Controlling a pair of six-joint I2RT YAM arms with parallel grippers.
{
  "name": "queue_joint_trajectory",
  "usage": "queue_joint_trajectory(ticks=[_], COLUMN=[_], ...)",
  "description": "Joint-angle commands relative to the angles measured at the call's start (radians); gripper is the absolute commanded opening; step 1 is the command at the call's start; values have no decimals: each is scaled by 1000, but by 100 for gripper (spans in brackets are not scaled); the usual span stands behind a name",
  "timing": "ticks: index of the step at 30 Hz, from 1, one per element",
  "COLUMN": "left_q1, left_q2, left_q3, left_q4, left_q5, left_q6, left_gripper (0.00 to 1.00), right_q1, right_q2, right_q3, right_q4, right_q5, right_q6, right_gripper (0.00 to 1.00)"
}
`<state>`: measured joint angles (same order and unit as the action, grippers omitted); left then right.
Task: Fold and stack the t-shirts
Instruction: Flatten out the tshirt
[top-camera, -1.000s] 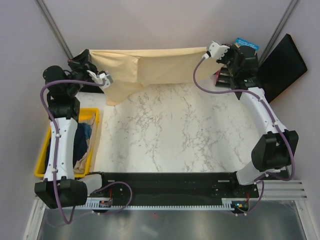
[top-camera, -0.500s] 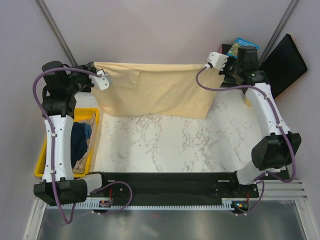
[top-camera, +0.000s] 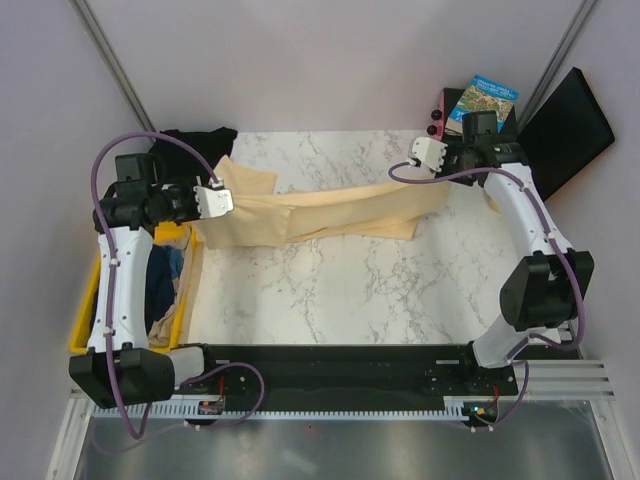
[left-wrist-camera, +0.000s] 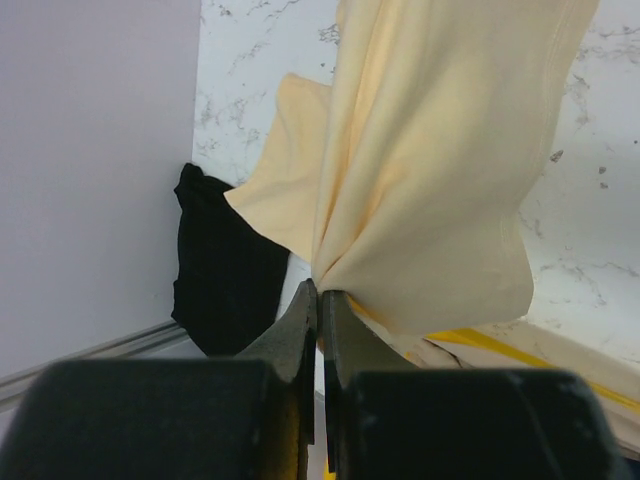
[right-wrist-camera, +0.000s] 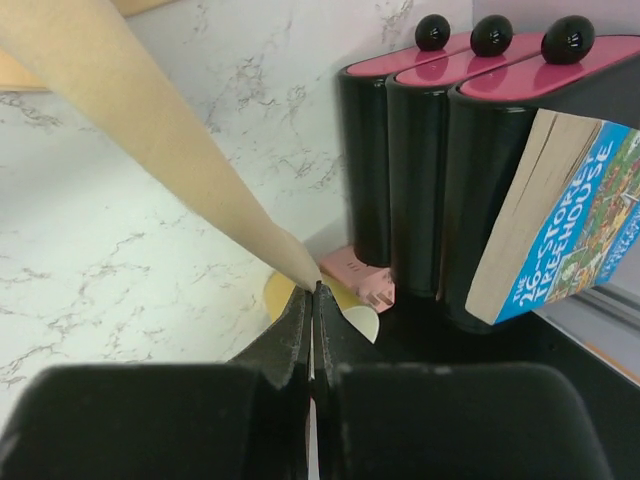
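Observation:
A pale cream-yellow t-shirt hangs stretched between both grippers above the marble table, its lower edge brushing the surface. My left gripper is shut on its left end, where the cloth bunches at the fingertips. At the right, my right gripper is shut on the other end, the cloth tapering into the closed fingertips. A black t-shirt lies crumpled at the back left corner, also seen as the black t-shirt in the left wrist view. Dark navy cloth sits in the yellow bin.
A yellow bin of clothes stands left of the table. At the back right are dark bottles with pink lids, a book and a black panel. Grey walls close in the back and left.
Both grippers have come down and toward me with the cream shirt; it hung wide and high at the back before and now sags in a narrower band over the table.

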<state>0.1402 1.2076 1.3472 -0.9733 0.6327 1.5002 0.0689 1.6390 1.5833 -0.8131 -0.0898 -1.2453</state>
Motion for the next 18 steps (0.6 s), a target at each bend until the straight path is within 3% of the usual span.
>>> queue_joint_trajectory(ticks=[1,7,10,11,12,15,18], left_q1=[6,-66,-125,-129,-129,-159,-168], left_q2=[62,193,280,323,346,431,457], left_q3=[73,112,131,145,170,358,518], left_q4=[69,445,761,938,1003,1148,1278], left_q5=[19,-43,-168,-218,-237,-293,-324], left_q6=[29,-133,-146,-147,-152,-204,-230], left_gripper=[2,2,2,2,2,2,2], right_q1=[-9,6,19,20,19,22,32], right_q2=[73,275,431,509,553,676,613], right_q3=[87,213,400,544,635,946,930], right_q4=[149,533,742,773,785,837,949], right_q5=[30,136,203,212,213,205,159], right_q6=[41,35,26,21,20,-20,-62], right_gripper=[0,0,0,0,0,0,0])
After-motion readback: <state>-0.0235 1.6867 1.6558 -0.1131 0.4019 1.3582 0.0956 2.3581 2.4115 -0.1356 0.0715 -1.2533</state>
